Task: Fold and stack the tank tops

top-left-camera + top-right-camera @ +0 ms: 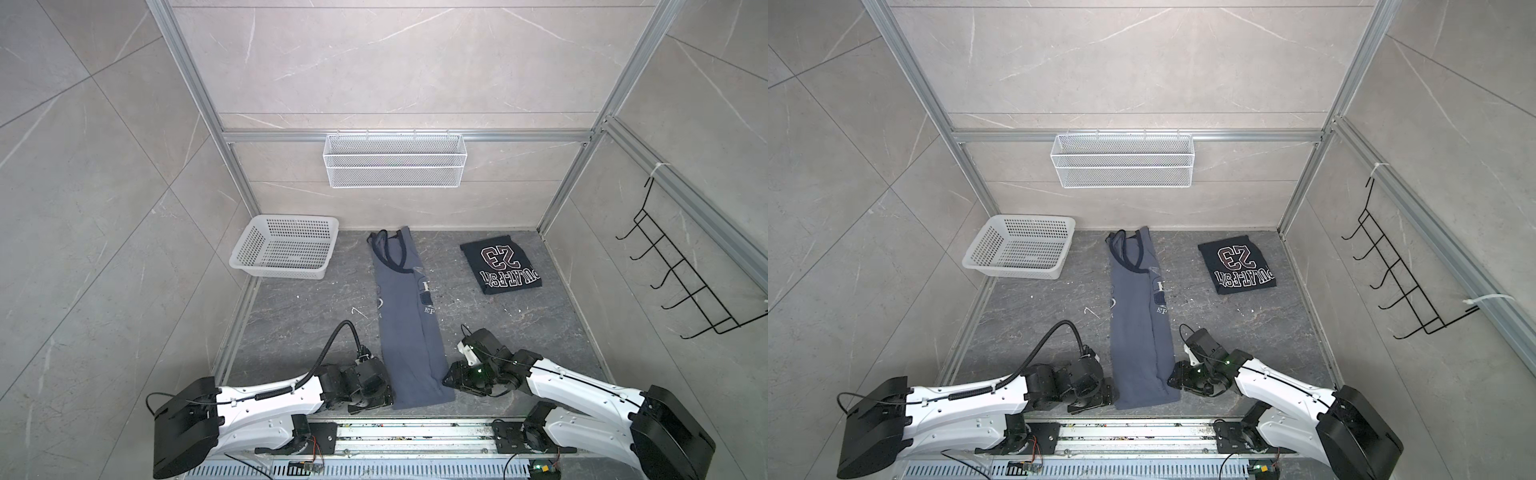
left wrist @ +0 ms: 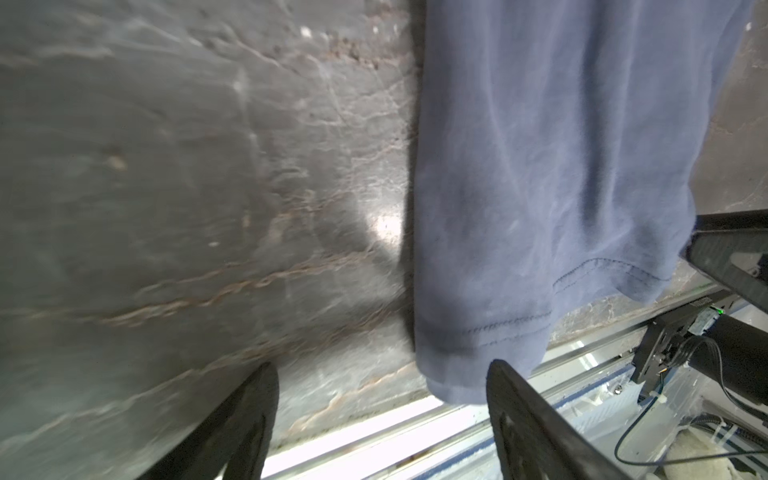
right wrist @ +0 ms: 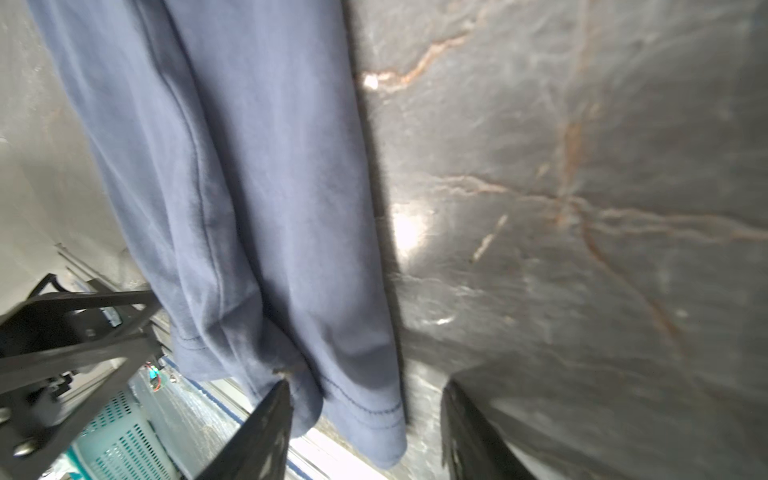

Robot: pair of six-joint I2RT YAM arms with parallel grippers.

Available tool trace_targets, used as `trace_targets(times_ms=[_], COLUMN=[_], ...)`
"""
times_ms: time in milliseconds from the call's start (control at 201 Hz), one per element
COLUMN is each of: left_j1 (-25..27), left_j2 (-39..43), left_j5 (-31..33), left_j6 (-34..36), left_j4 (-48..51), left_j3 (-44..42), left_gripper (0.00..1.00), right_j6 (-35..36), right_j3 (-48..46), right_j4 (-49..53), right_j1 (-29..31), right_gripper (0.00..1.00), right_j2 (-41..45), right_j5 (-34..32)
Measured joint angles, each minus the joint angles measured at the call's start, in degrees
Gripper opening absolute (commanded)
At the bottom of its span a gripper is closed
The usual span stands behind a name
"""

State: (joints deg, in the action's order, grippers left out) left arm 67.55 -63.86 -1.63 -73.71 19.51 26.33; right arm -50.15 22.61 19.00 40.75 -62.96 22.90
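Jaws apart, left gripper and right gripper straddle the blue-grey tank top hem at the desk front edge; pinching it looks next

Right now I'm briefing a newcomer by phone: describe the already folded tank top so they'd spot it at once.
Start at the dark stone tabletop and go to its far right corner, by the wall with the black hook rack. There lies the near-black tank top, folded into a square. Unlike the blue-grey top stretched long down the middle, it shows an outlined "23".
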Motion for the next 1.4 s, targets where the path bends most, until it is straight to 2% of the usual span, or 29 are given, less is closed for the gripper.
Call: trace_targets(times_ms=[189, 334, 523, 582, 722, 936, 1030, 1125, 1259, 1399], left_j1=[0.7, 0.7, 1.6, 2.0, 2.6, 2.3, -1.0, -7.6, -17.4, -26.8], left_j2=[-4.8, -6.9, -8.1, -8.0, -5.2, 6.6, 8.9, 7.3, -0.1, -9.6], left_j5=[-0.3, -0.9, -1.8, -1.7, -1.4, 1.8, 2.7, 2.4, 1.3, -0.2], left_j6=[-1.8, -2.6, -3.5, -4.1, -4.7, -5.0, -4.2, -1.3, 5.3, 12.4], left_j4=[-8.2, -11.3, -11.8, -10.9, -7.0, 2.1, 3.8, 4.7, 5.3, 4.2], left_j3=[0.4, 0.4, 0.2, 0.1, 0.0, 0.9, 3.0, 6.9, 16.8, 28.1], left_gripper=[0.64, 0.49, 0.17, 0.11, 0.06, 0.05, 0.05, 0.05, 0.05, 0.05], right_j6=[-1.9, -3.7, -6.1, -7.0, -9.8, -11.8, -11.8, -10.6, -6.0, 0.4], right_j3=[-2.1, -2.8, -2.9, -2.9, -2.7, 3.0, 8.6, 15.0, 22.8, 34.0], right_j4=[-5.3, -6.9, -5.4, -4.9, -2.7, 4.3, 7.4, 8.7, 8.4, 7.8], right_j1=[0.7, 3.0, 8.1, 9.6, 13.5, 15.3, 14.2, 9.9, 1.4, -5.1], right_gripper=[0.41, 0.30, 0.14, 0.11, 0.06, 0.04, 0.04, 0.04, 0.03, 0.02], right_j2=[-1.0, -1.0, -0.4, -0.1, 1.8, 7.5, 7.0, 3.5, -3.4, -14.8], right_j5=[1.8, 1.1, -2.0, -2.8, -5.1, -8.9, -10.4, -10.5, -9.8, -9.2])
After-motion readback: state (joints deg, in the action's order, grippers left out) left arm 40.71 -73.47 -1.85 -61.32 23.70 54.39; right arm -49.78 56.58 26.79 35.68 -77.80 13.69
